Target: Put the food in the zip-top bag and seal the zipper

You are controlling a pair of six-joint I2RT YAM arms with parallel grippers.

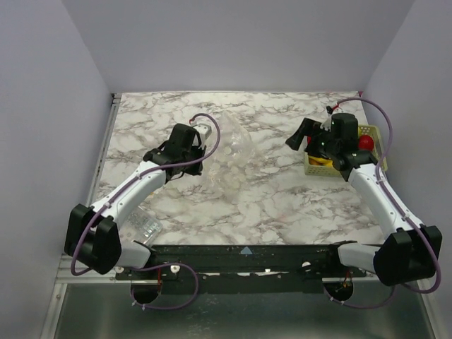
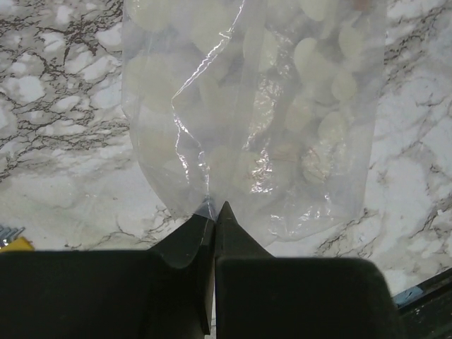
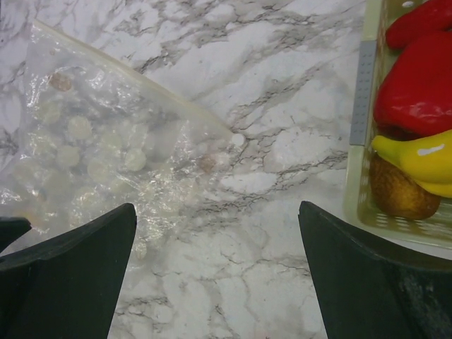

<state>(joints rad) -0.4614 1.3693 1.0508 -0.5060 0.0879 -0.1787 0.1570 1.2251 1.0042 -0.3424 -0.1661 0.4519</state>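
Observation:
The clear zip-top bag [image 1: 229, 159] lies crumpled mid-table. My left gripper [image 1: 205, 145] is shut on a pinch of its near edge [image 2: 212, 209], and the bag [image 2: 254, 120] stretches away from the tips. Pale yellow and a few brownish round spots show on the film. In the right wrist view the bag [image 3: 106, 141] lies to the left, with its pale zipper strip [image 3: 141, 81] running diagonally. The food sits in a basket: a red pepper [image 3: 424, 85], a yellow banana [image 3: 424, 159] and a brown piece [image 3: 399, 192]. My right gripper [image 3: 215, 236] is open and empty over bare marble between bag and basket, also seen from the top [image 1: 309, 141].
The pale yellow mesh basket [image 1: 313, 166] stands at the right, partly under my right wrist; its wall [image 3: 364, 92] shows at the right edge of the right wrist view. A small flat packet [image 1: 145, 226] lies beside the left arm near the front edge. Walls enclose the table.

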